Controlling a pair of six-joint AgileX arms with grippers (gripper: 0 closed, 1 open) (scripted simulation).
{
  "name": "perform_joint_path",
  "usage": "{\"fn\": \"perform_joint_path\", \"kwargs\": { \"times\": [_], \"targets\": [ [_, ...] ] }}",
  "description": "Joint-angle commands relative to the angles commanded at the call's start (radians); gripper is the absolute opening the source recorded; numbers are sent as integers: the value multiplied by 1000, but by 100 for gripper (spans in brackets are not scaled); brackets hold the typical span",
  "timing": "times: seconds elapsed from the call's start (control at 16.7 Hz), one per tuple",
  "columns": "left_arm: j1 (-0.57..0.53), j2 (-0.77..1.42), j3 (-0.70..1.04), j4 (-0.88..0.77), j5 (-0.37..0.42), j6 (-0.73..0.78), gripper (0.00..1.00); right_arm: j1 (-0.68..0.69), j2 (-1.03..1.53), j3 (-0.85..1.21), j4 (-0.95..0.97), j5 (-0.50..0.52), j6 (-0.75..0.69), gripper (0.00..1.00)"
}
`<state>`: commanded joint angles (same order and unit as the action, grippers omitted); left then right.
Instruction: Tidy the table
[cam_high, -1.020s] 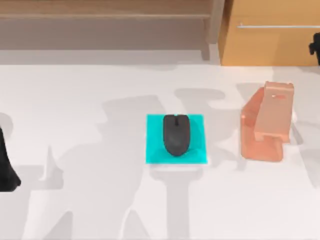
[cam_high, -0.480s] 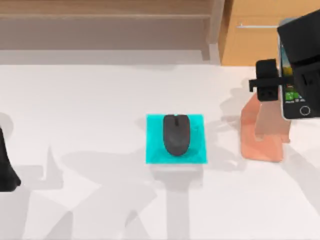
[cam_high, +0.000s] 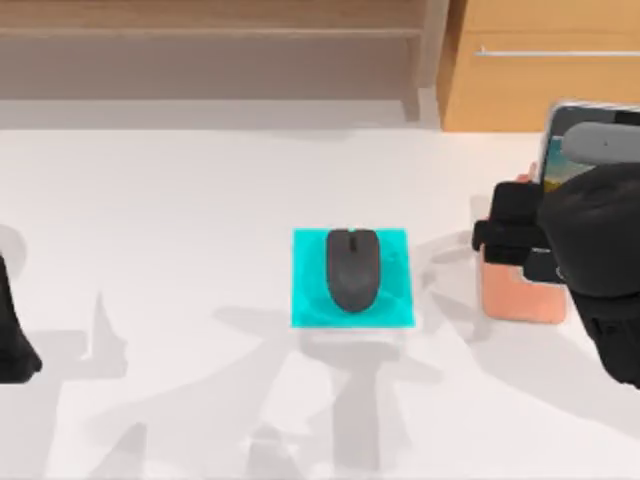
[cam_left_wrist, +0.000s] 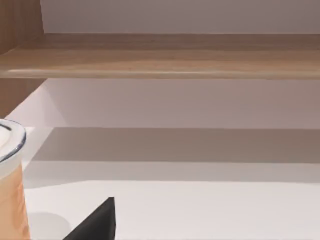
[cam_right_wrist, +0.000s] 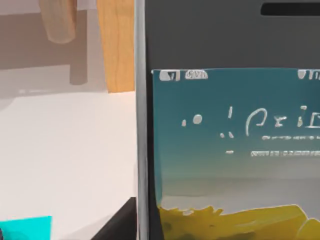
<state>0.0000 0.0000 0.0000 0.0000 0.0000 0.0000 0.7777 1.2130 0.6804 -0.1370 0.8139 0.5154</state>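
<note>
The white desk (cam_high: 180, 200) was seen spread wide across the top view, with 1 cyan mat (cam_high: 400, 305) laid near its middle and 1 black mouse (cam_high: 353, 268) rested on that mat. At the right side, 1 salmon-pink stand (cam_high: 520, 295) was stood on the desk, partly covered by the right arm. The right gripper (cam_high: 520, 240) was held over that stand, and 1 phone (cam_high: 565, 140) was held in it, its lit screen filling much of the right wrist view (cam_right_wrist: 230, 150). The left arm (cam_high: 12, 330) was parked at the left edge of the desk. Beyond the far edge, 1 wooden cabinet (cam_high: 540, 90) with a metal handle and 1 low wooden shelf (cam_high: 210, 30) were seen. In the left wrist view, 1 orange cup-like thing (cam_left_wrist: 10, 190) was glimpsed beside the desk surface.
</note>
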Motion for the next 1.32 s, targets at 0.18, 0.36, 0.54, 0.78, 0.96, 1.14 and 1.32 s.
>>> {"fn": "perform_joint_path", "kwargs": {
  "times": [0.18, 0.36, 0.54, 0.78, 0.96, 1.14, 1.32],
  "targets": [
    [0, 0, 0, 0, 0, 0, 100, 0, 0, 0, 0, 0, 0, 0],
    [0, 0, 0, 0, 0, 0, 100, 10, -10, 6, -1, -18, 5, 0],
    [0, 0, 0, 0, 0, 0, 100, 81, -65, 27, 26, -95, 24, 0],
    [0, 0, 0, 0, 0, 0, 100, 69, -29, 47, 134, -156, 15, 0],
    [0, 0, 0, 0, 0, 0, 100, -46, 73, 27, 206, -138, -43, 0],
    [0, 0, 0, 0, 0, 0, 100, -132, 155, 1, 233, -111, -102, 0],
    [0, 0, 0, 0, 0, 0, 100, -140, 163, 2, 238, -111, -109, 0]
  ]
}}
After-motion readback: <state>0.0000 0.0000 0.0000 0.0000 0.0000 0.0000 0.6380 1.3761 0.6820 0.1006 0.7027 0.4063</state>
